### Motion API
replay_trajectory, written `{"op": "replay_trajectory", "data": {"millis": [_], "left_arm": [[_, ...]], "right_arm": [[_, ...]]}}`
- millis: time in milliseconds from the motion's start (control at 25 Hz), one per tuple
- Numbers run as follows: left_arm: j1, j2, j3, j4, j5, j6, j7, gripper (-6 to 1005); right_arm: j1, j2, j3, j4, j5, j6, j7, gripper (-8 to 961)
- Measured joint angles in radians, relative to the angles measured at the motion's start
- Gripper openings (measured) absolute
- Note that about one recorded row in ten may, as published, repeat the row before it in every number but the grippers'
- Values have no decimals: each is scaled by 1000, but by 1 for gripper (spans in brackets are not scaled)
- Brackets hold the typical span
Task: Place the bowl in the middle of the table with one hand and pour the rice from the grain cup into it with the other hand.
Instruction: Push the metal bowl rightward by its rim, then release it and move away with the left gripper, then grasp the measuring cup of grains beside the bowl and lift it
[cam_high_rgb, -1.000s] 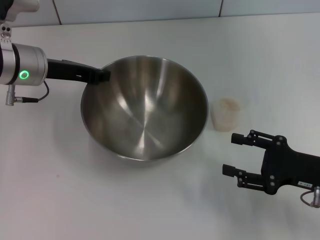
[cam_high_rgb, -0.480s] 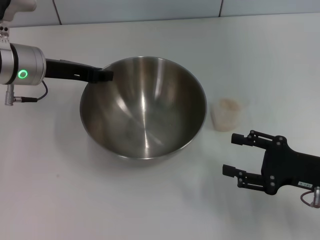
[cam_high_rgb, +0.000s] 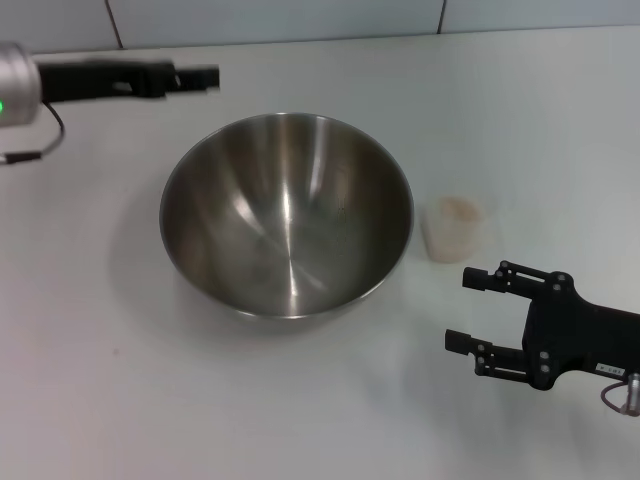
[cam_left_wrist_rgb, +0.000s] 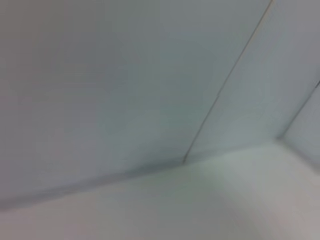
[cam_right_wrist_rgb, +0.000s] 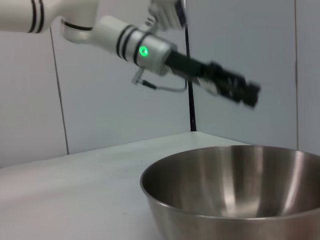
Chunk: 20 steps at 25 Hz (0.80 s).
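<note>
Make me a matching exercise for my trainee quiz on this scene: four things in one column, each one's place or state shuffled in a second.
Things:
1. bowl
2. grain cup
3. left claw
4. right claw

Places or states:
A. open, near the table's front, short of the cup
B. raised, clear of the bowl's far rim
C. empty, mid-table
D. holds rice, just beside the bowl

Pairs: 1-C, 2-D, 3-B, 4-A
</note>
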Motion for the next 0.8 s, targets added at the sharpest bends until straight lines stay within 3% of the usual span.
{"op": "replay_trajectory", "data": {"millis": [120,160,360,400,440,560,600,640,800], "left_arm": [[0,0,0,0,0,0,0,741],[66,0,-38,33,-159,23,137,750],[142,2,-91,34,-332,75,333,793],[210,2,-148,-2,-483,174,537,802],[232,2,-166,-26,-524,217,612,804],[259,4,-189,-59,-568,278,709,812],[307,9,-238,-124,-600,392,857,814],[319,12,-249,-143,-600,421,888,816],[374,48,-258,-242,-589,529,1029,824]], "right_arm": [[0,0,0,0,0,3,0,762],[0,0,0,0,0,4,0,762],[0,0,1,0,1,5,0,763],[0,0,2,0,1,5,0,763],[0,0,6,0,1,5,0,763],[0,0,12,0,1,5,0,763],[0,0,12,0,2,5,0,763],[0,0,12,0,2,5,0,763],[0,0,12,0,2,7,0,763]]}}
